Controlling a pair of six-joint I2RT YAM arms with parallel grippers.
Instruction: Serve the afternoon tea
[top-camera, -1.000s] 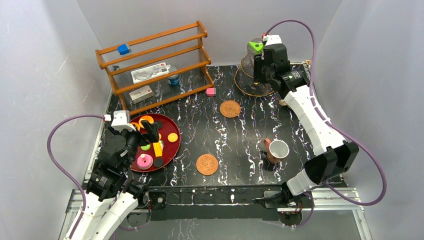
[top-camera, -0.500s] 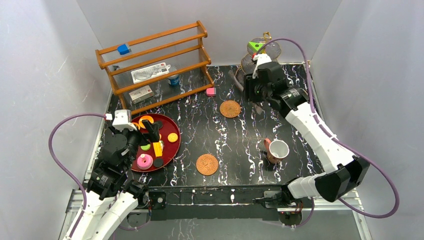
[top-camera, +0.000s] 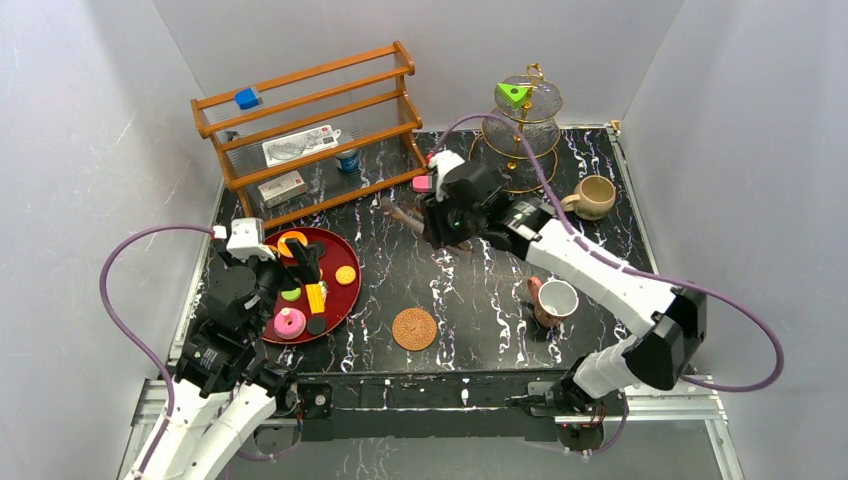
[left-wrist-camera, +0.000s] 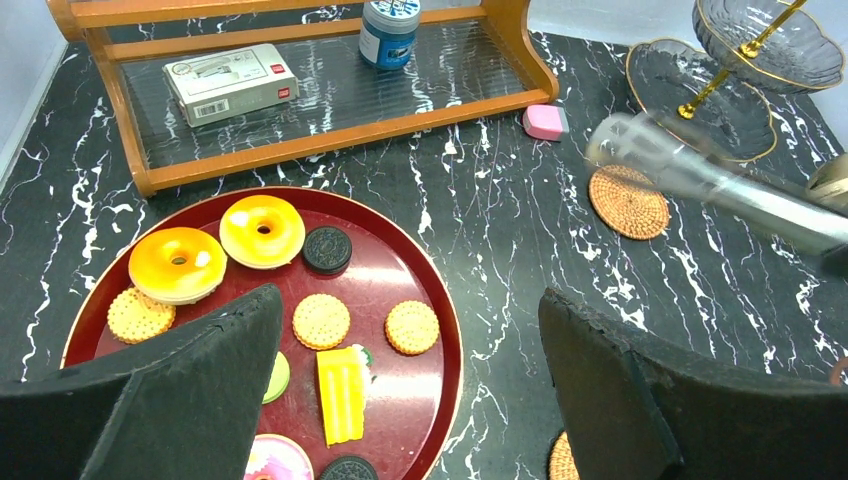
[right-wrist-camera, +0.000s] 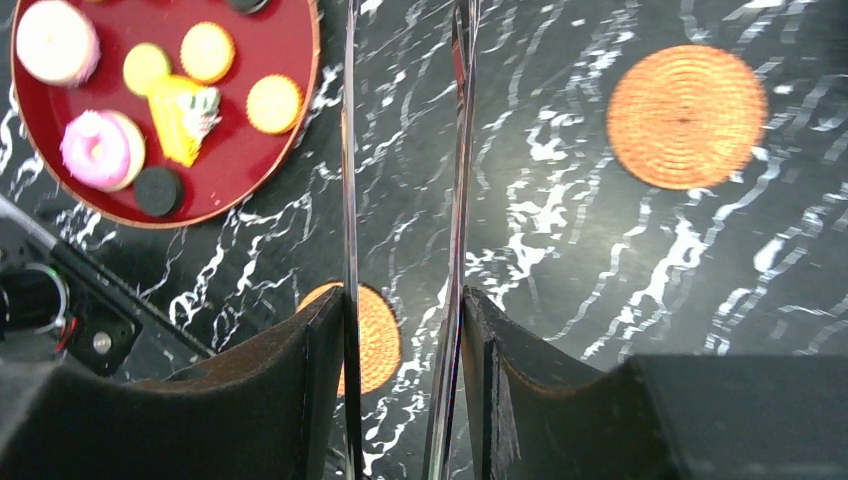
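A red tray (top-camera: 337, 297) at the left holds a pink donut (top-camera: 290, 322), orange cookies (top-camera: 345, 274), a yellow piece (top-camera: 315, 298) and black discs (top-camera: 316, 325). My left gripper (top-camera: 300, 262) hangs open and empty over it, seen also in the left wrist view (left-wrist-camera: 410, 400). My right gripper (top-camera: 432, 222) is shut on clear tongs (top-camera: 400, 213) above the table's middle; their blades (right-wrist-camera: 455, 150) point toward the wooden shelf. A green wedge (top-camera: 513, 94) sits on the stand's top tier. The beige mug (top-camera: 594, 197) stands back right, the pinkish-brown cup (top-camera: 553, 300) front right. Coasters lie at the front (top-camera: 414, 328) and under the right arm (left-wrist-camera: 628, 201).
A wooden shelf (top-camera: 310, 120) at the back left holds a blue cube (top-camera: 247, 98), white boxes (top-camera: 300, 146) and a blue can (top-camera: 348, 160). A pink block (top-camera: 421, 183) lies beside it. The glass tiered stand (top-camera: 520, 130) stands at the back.
My right arm has swung from the tiered stand at the back toward the table's middle, left and nearer, carrying the tongs. The beige mug has come into view. The left arm has not moved.
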